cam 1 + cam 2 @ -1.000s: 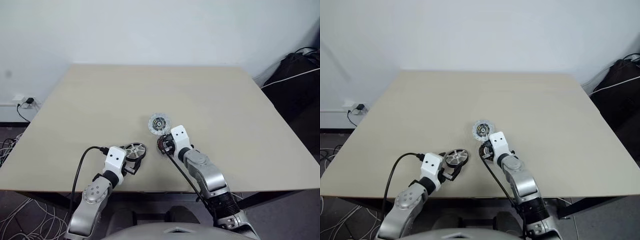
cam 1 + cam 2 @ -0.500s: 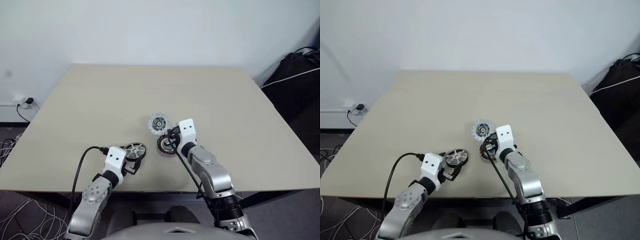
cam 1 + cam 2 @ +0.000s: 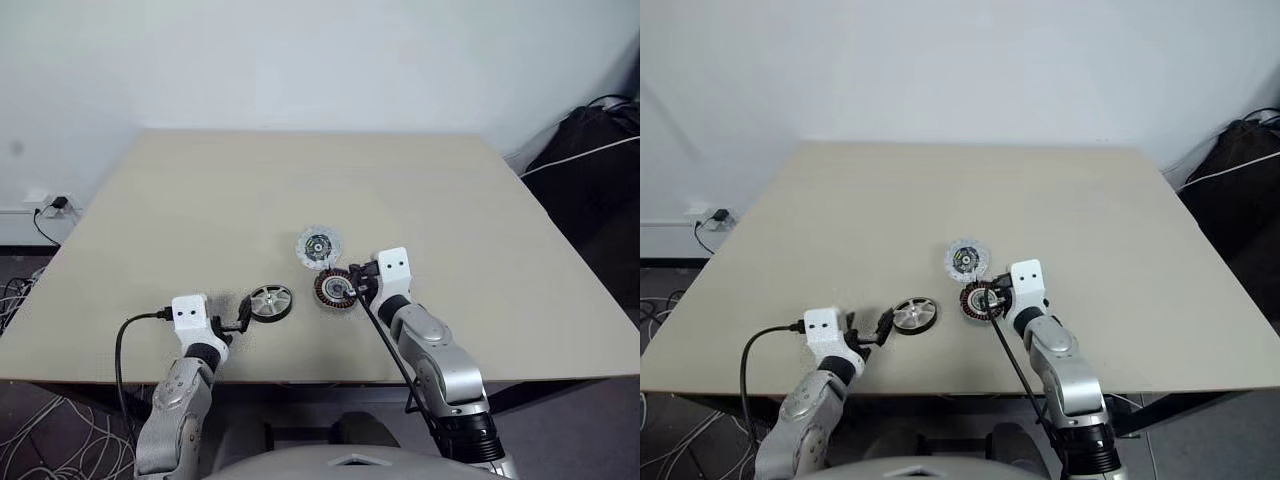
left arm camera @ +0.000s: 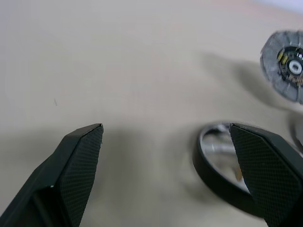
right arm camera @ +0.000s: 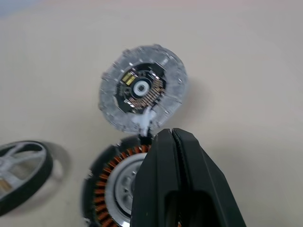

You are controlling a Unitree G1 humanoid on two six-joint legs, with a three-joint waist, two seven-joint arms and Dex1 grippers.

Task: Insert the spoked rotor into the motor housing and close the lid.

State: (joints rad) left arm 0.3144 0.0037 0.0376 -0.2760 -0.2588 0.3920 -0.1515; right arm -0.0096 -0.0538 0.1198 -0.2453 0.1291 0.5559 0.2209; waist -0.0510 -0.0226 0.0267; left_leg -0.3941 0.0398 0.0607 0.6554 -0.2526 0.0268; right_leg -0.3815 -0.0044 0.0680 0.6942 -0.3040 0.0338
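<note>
Clearly nothing is assembled yet: the black-rimmed, silver-spoked rotor (image 3: pixel 270 301) lies flat on the beige table (image 3: pixel 180 200), just beside the copper-wound dark motor housing (image 3: pixel 334 288), with the pale ribbed lid (image 3: pixel 319 247) just beyond. The left gripper (image 3: pixel 240 320) stands spread beside the rotor, empty; the right gripper (image 3: pixel 358 285) is pressed together over the housing. Best to straddle the rotor's rim squarely before pinching.

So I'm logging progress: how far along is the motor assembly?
Nothing is assembled yet. The spoked rotor, motor housing and lid lie separately on the table. The open left pincer sits beside the rotor; the shut right pincer is over the housing. Inserting and lidding remain.
</note>
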